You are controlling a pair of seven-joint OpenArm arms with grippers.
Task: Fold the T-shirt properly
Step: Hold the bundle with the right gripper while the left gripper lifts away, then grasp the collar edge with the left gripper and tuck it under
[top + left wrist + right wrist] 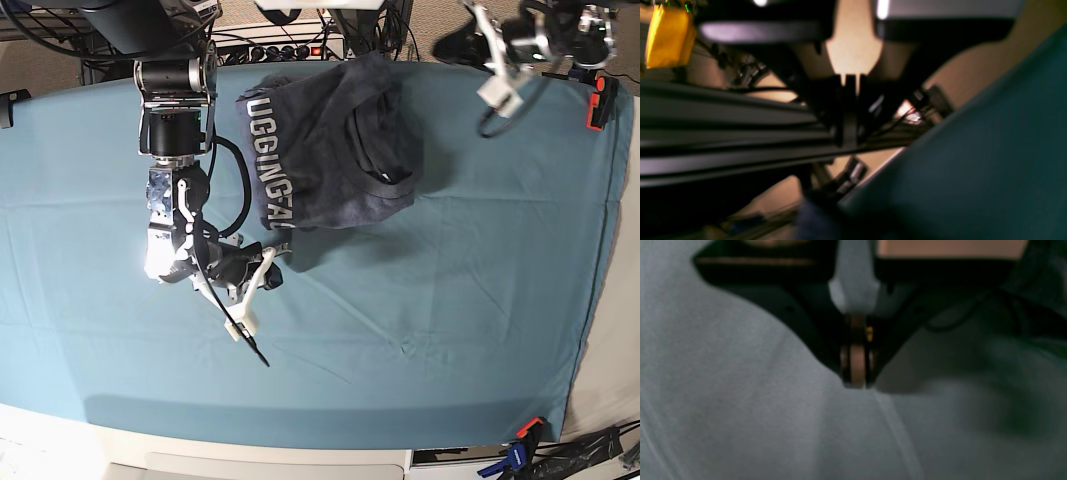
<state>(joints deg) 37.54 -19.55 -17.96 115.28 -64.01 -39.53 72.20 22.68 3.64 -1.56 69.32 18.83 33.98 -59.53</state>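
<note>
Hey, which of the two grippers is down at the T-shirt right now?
The right gripper, at the T-shirt's near edge. The left gripper is raised over the table's far corner, away from it.

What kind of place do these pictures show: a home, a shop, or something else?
Most likely a robotics lab or test bench, not a home. A table is draped in teal cloth fixed with a clamp, a power strip and cables sit behind it, and two robot arms work over a T-shirt.
</note>
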